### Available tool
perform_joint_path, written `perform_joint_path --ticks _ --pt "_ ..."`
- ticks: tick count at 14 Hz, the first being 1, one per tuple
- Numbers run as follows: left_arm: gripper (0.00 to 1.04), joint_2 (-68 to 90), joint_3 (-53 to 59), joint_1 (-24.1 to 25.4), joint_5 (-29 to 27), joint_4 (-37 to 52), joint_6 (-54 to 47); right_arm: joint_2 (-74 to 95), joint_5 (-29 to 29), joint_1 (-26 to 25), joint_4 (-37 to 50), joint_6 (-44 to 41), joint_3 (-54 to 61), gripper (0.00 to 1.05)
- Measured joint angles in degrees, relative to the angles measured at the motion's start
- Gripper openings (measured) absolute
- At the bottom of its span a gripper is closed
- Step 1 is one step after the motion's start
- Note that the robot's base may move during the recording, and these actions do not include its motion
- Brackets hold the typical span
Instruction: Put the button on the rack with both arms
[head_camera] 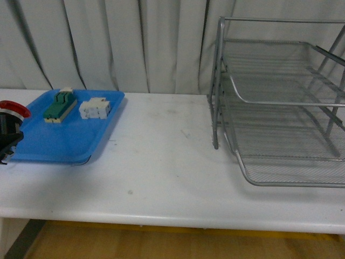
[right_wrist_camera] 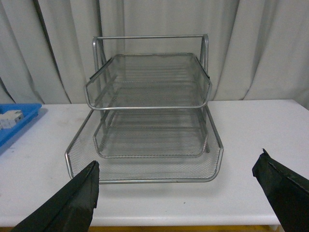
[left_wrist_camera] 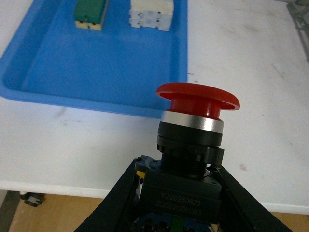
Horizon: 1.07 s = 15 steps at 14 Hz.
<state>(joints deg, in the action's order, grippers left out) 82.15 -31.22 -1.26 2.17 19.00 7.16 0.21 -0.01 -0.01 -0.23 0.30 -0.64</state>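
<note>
My left gripper is shut on the button, its black fingers clamping the dark blocky body while the red mushroom cap points away from the wrist. In the front view the button shows at the far left edge, raised beside the blue tray. The rack, a silver wire-mesh letter tray with stacked tiers, stands on the right half of the white table. My right gripper is open and holds nothing; it faces the front of the rack from a little way off, above the table's near edge.
A flat blue tray lies at the table's left, holding a green-and-beige switch block and a white block. Grey curtains hang behind. Bare white tabletop lies between the tray and rack.
</note>
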Motion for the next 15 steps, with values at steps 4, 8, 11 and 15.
perform_joint_path --ticks 4,8,11,15 --pt "0.37 -0.9 0.7 1.9 0.6 0.0 -0.1 0.0 0.0 0.0 0.0 0.0 0.0 0.98" --pt "0.37 -1.8 0.8 1.3 0.4 -0.3 0.0 0.0 0.0 0.0 -0.1 0.0 0.0 0.98" --pt "0.37 0.1 -2.3 -3.7 0.2 0.2 1.0 0.0 0.2 0.0 0.2 0.0 0.0 0.98" --pt "0.37 4.2 -12.1 -16.7 -1.3 0.7 4.9 0.0 0.1 0.0 0.0 0.0 0.0 0.98"
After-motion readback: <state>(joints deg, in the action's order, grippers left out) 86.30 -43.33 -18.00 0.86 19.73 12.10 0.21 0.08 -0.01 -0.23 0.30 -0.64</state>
